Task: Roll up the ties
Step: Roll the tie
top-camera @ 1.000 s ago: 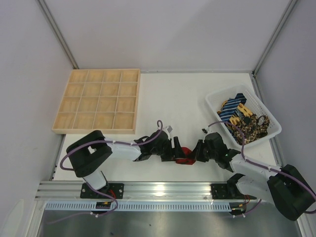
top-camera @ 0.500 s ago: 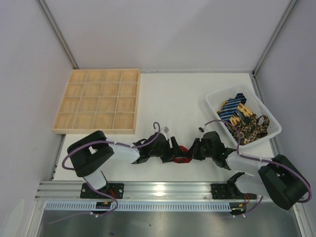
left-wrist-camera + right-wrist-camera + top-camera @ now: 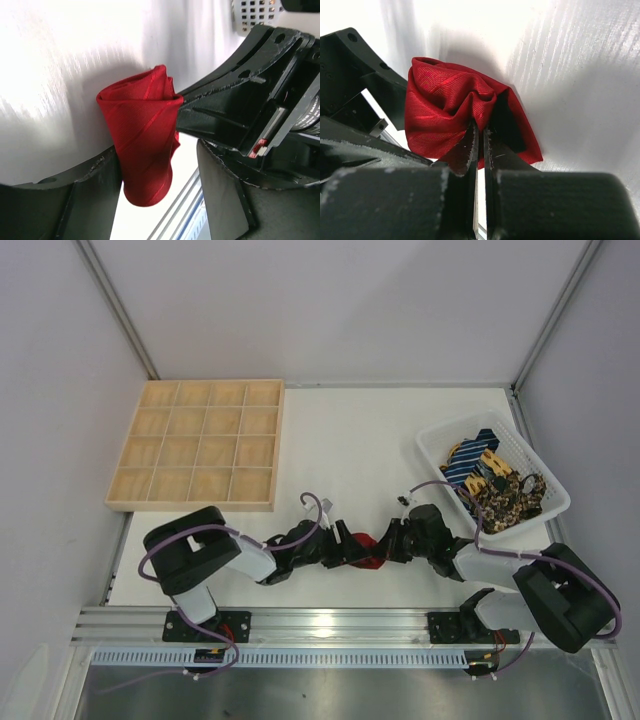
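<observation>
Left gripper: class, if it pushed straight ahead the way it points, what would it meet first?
Probably the right gripper, just beyond the red tie between the left gripper's jaws; depth is unclear.

Evenly and brightly lit from overhead in the top view, sharp throughout, with only faint shadows under the arms on the table [image 3: 340, 440]. Blown-out glare across the white surface in both wrist views, streaked with soft reflections. Dark shadow pooled beside the red tie [image 3: 142, 145], whose weave stays crisp. Slightly soft, near-black end effector bodies at the frame bottoms, details lost.
</observation>
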`<state>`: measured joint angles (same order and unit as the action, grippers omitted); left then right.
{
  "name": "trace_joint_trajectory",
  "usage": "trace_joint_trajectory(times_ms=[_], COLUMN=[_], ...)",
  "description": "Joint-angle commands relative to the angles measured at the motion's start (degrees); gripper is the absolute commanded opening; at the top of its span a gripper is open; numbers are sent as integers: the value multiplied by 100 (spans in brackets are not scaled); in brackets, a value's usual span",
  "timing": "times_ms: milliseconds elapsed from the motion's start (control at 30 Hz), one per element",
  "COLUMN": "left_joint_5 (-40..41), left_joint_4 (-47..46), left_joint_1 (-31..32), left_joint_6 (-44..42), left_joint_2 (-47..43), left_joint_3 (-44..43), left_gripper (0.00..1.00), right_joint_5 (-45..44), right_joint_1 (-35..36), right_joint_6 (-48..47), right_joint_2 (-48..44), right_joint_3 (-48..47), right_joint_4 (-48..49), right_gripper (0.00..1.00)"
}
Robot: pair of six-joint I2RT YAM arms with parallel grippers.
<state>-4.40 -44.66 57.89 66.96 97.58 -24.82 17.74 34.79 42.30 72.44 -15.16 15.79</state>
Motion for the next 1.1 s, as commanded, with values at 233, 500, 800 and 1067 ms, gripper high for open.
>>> trace_joint_trajectory(times_ms=[233,500,800,1067], left_joint_5=[827,818,792,713], left_joint_4=[336,-190,-596,-404], left_joint_1=[-111,-129,-129,-137], left_joint_6=[-508,-596,-842,-930], left_joint_2=[780,1061,1281,1255], left_joint_3=[127,188,276,329], left_gripper=[57,45,31,38], right_joint_5=[-130,-104,-156,-192], right_joint_1=[107,116,125,107], right_joint_6=[-460,-477,-504,-425], right_joint_2=[367,376,305,218], right_joint_3=[180,162,153,162], right_joint_4=[-903,-894,-973,-981], right_gripper=[0,0,0,0])
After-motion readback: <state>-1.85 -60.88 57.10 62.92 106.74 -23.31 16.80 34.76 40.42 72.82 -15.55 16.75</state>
